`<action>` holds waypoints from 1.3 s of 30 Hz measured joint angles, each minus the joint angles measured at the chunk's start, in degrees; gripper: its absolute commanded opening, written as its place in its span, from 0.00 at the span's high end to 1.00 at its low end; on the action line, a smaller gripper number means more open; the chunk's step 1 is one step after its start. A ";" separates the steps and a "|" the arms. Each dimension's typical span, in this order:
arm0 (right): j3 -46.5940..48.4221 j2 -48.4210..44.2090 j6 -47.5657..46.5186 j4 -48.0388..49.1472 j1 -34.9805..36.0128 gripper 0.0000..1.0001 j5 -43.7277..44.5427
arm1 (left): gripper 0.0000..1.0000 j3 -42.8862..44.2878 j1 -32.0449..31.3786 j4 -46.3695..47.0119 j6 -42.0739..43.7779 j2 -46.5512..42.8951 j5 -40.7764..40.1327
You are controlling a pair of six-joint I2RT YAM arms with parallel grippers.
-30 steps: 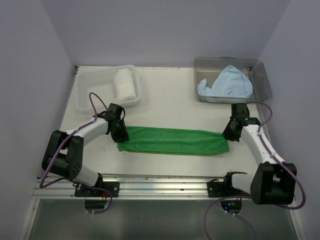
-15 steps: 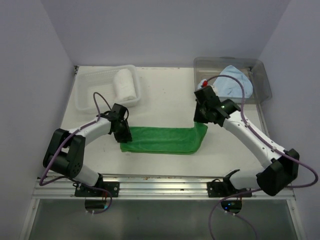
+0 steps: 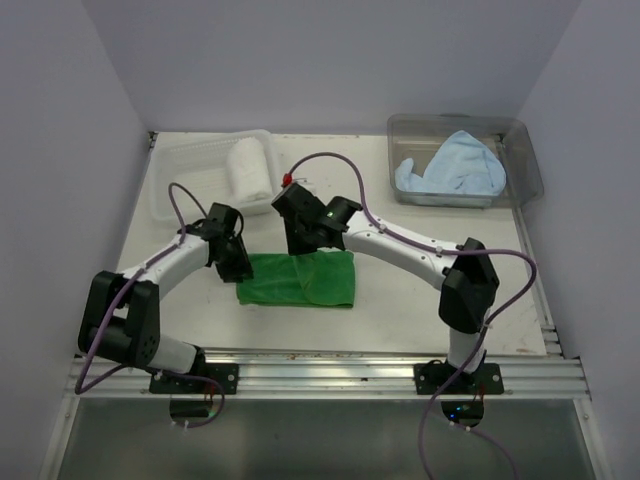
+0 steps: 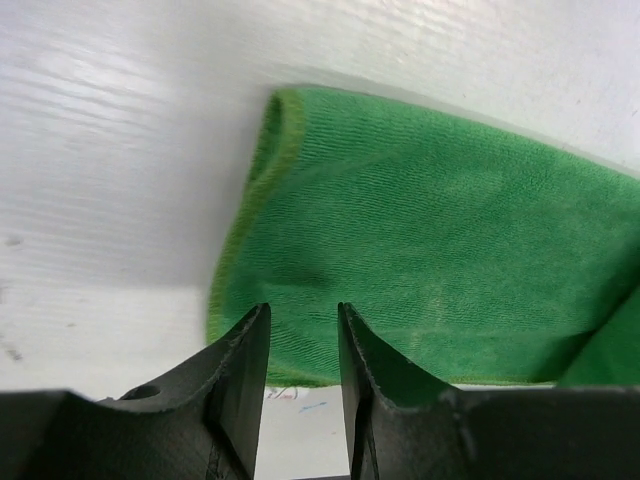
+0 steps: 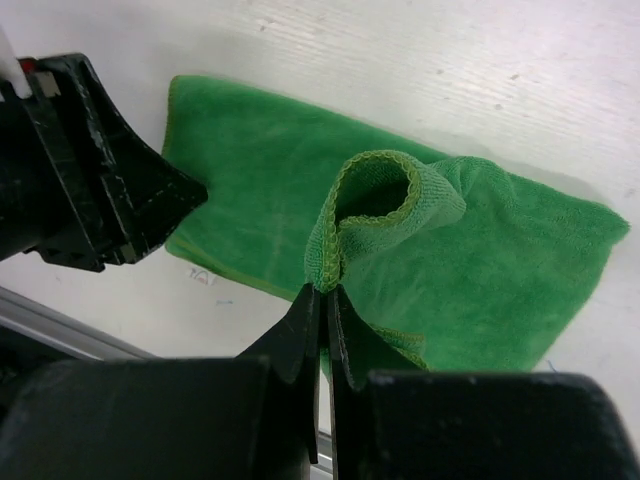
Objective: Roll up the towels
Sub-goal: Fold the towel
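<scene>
I am in the middle of the green towel (image 3: pixel 300 282), which lies on the table (image 3: pixel 400 300) just in front of both arms, between the white lattice basket (image 3: pixel 170 200) and the near rail. The right fingers (image 5: pixel 322 300) are pressed together on the hem of the towel's right end, pinching it. That end is lifted and curled over into a loose loop above the rest of the cloth, so I read this as folding the towel in half, with none of the length yet wound. The left fingers (image 3: pixel 237 265) stand a little apart with nothing between them, their tips over the near left edge of the towel. I cannot tell whether they are pressing on it. The white towel (image 3: pixel 250 170) sits rolled in the basket, and the light blue towel (image 3: pixel 450 172) lies crumpled in the clear tub (image 3: pixel 520 150) at the far right, so I judge one towel done, one in hand and one to come. Next I want the pinched end carried on to the left and laid over the towel's left end. The left end needs pinning so the towel does not slide. The loop is slack, and I would smooth it flat before rolling, or the roll may come out loose.
</scene>
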 measured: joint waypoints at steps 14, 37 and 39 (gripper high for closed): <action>3.13 5.70 0.00 1.31 2.58 1.00 -2.58 | 0.85 -4.92 7.96 -1.16 0.20 -1.81 -3.65; 24.02 25.46 -0.70 -0.50 6.25 1.00 -4.33 | 0.94 -4.90 8.17 3.87 0.46 -0.15 1.01; 25.68 27.04 -0.72 -0.59 6.27 1.00 -4.46 | 0.94 -4.90 8.17 4.07 0.46 -0.09 1.27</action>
